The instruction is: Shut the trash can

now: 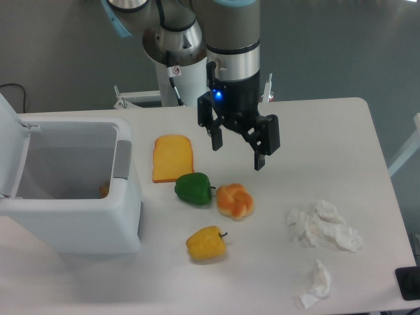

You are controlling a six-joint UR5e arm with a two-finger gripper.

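The trash can is a large white boxy bin at the left of the table, with a grey latch on its right rim. Its lid stands swung up at the far left, so the bin is open, and a small orange item shows inside near the bottom. My gripper hangs above the middle of the table, well right of the bin, open with nothing between its fingers.
A slice of toast, a green pepper, a bread roll and a yellow pepper lie between bin and gripper. Crumpled white tissues lie at the right. The table's right edge runs near there.
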